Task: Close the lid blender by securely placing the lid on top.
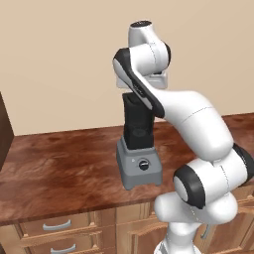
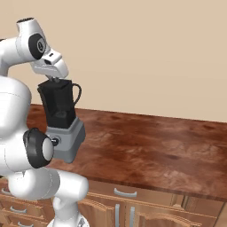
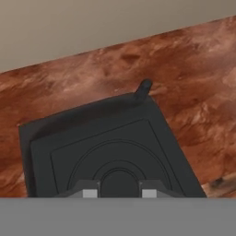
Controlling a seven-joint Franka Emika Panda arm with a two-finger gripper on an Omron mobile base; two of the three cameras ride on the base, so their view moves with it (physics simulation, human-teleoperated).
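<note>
The flat black squarish lid point(image 3: 110, 152) sits on the tall black square blender jar point(image 2: 57, 104), the claw point(image 3: 119, 190) clamped on its centre knob at six o'clock, leaving release.

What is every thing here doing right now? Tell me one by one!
blender: upright on the counter, jar in its base.
lid: flat on top of the jar, knob between the gripper's fingers.
gripper: shut on the lid, right above the jar.
drawers: closed.
</note>
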